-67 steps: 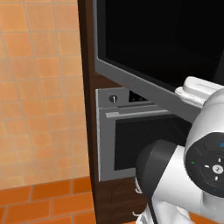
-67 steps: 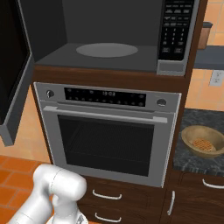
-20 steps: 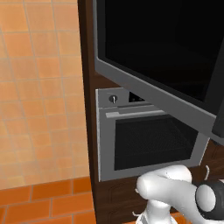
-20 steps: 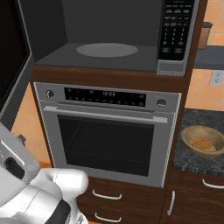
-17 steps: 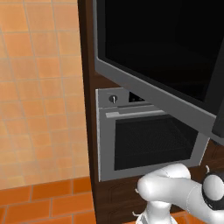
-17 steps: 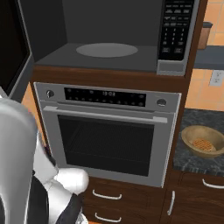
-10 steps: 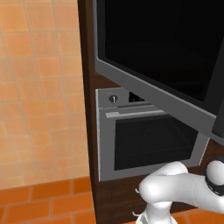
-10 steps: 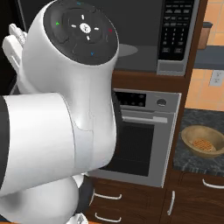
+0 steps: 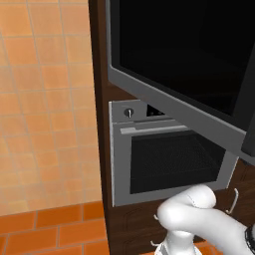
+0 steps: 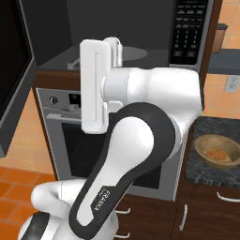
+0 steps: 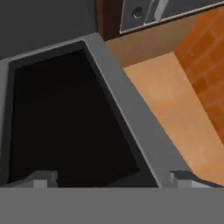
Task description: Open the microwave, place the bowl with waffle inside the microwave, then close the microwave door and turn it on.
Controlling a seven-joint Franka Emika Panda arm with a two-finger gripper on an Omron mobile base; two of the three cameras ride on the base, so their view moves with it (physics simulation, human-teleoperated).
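The white arm has swung up before the dark-grey microwave [image 10: 140, 28]; its claw [image 11: 111, 178] gapes empty by the black-glass, grey-framed microwave door [image 11: 65, 122].

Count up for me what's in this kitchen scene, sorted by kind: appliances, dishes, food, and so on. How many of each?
Appliances: 2, the microwave with its door swung open, and the silver oven below it.
Dishes: 1, the bowl on the dark counter.
Food: 1, the waffle in the bowl.
Total: 4
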